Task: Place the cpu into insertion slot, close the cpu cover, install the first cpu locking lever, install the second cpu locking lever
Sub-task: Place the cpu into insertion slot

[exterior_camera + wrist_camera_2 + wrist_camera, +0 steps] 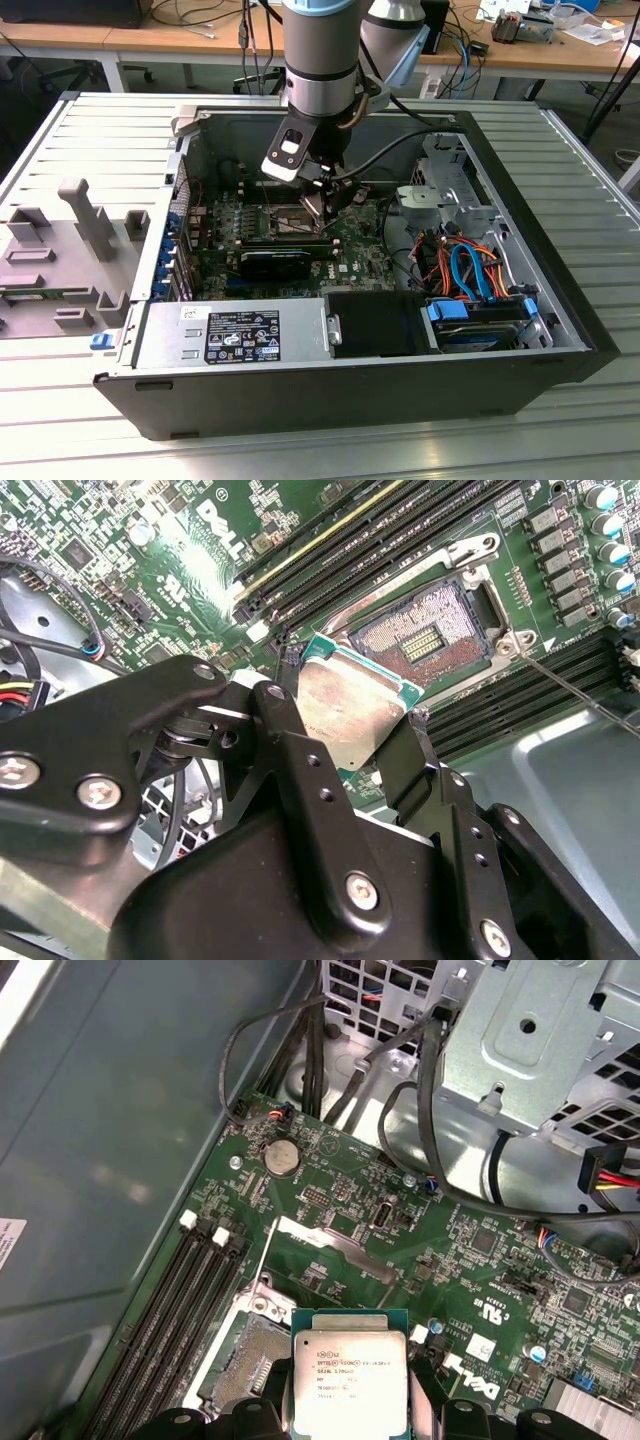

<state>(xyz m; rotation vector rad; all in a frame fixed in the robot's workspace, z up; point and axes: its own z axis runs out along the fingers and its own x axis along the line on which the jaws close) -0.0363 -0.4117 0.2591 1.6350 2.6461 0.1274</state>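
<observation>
The end effector [345, 723] clamps cpu [352, 702]; insertion slot [425, 640] uncovered

Slatted metal table [90, 130], open computer case [350, 395], grey fixture [60, 260]

cpu [349, 1385] dull silver metal top; hand [345, 728] matt black.

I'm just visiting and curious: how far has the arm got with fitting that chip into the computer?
Partway there. Nothing looks finished yet. In hand: the gripper grips the chip by its edges, tilted at the edge of the socket and not seated in it. The socket lies open and bare, with nothing closed or latched over it. Seating the chip, closing up and latching all remain.
</observation>
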